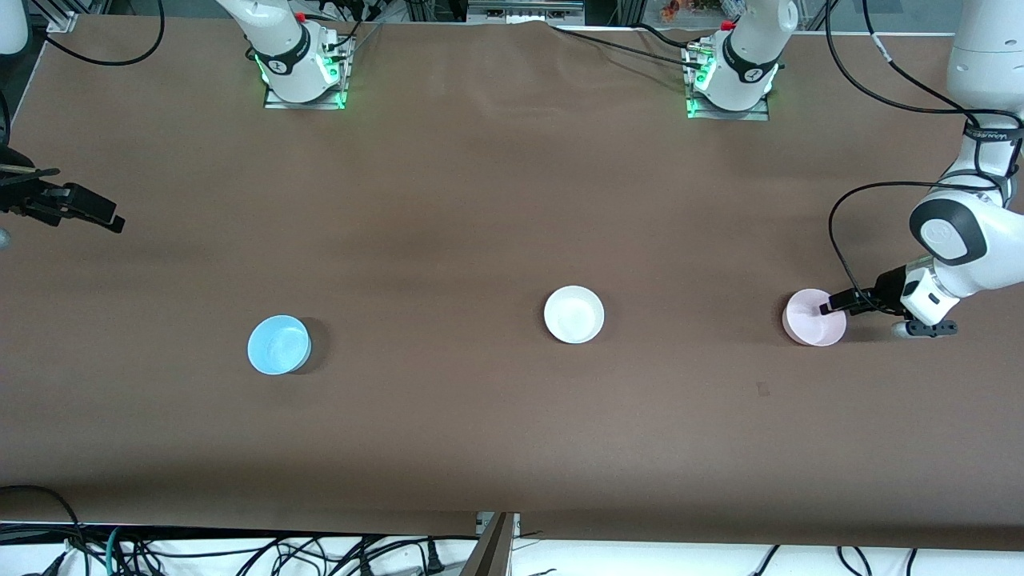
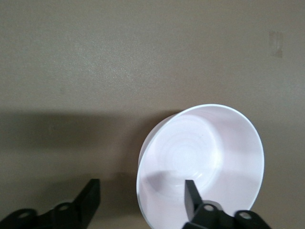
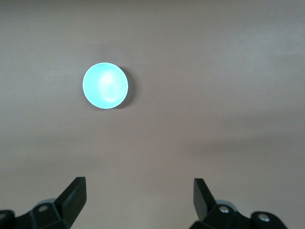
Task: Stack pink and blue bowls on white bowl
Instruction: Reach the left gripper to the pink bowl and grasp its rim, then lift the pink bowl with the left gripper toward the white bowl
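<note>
A: Claw first: the left claw (image 1: 837,304) is sitting low at the pink bowl (image 1: 813,318), down at the left arm's end of the tabletop (image 1: 480,200). In the left wrist view one finger (image 2: 192,198) is standing inside the pink bowl and the other finger is standing outside it on the bare cloth, so the jaws are straddling the rim, parted and not yet pinching it.

B: So nothing is being held?

A: Nothing that I can see. The pink bowl is standing upright in that view, its mouth facing up.

B: How should the grip be going, in your judgement?

A: The jaws should be closing squarely across the wall, deep enough that the thin rim is not slipping out, and the lift should be going straight up before any travel.

B: And outward from there?

A: The white bowl (image 1: 574,314) is resting near the middle of the tabletop, well apart from the pink one. The blue bowl (image 1: 278,344) is lying toward the right arm's end, slightly nearer the front camera.

B: The other arm?

A: The right claw (image 1: 88,210) is waiting, hanging over that end's edge with its jaws wide apart and empty.
</note>
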